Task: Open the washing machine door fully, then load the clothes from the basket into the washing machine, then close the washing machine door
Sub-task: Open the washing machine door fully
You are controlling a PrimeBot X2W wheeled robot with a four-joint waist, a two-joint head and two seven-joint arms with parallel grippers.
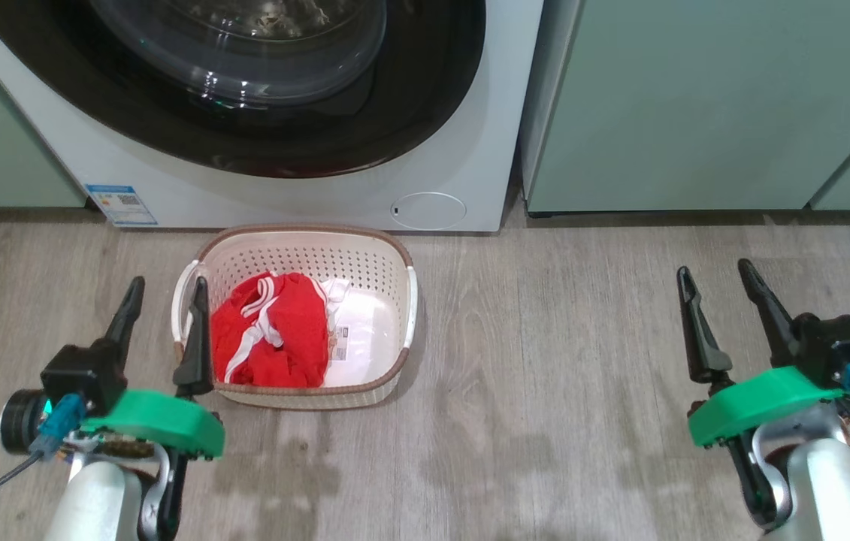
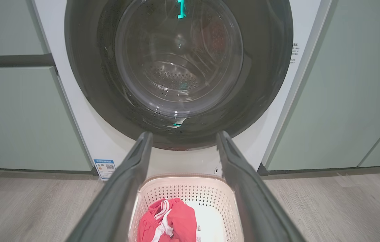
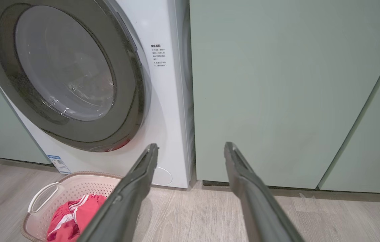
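Shut black-rimmed washing machine door on white washing machine; red clothes in cream basket just before it.

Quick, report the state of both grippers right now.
Left gripper: jaws open, holding nothing.
Right gripper: jaws open, holding nothing.

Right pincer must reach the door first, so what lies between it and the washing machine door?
Bare floor in the head view between the right pincer and the washing machine door; the basket sits aside, left of that path.
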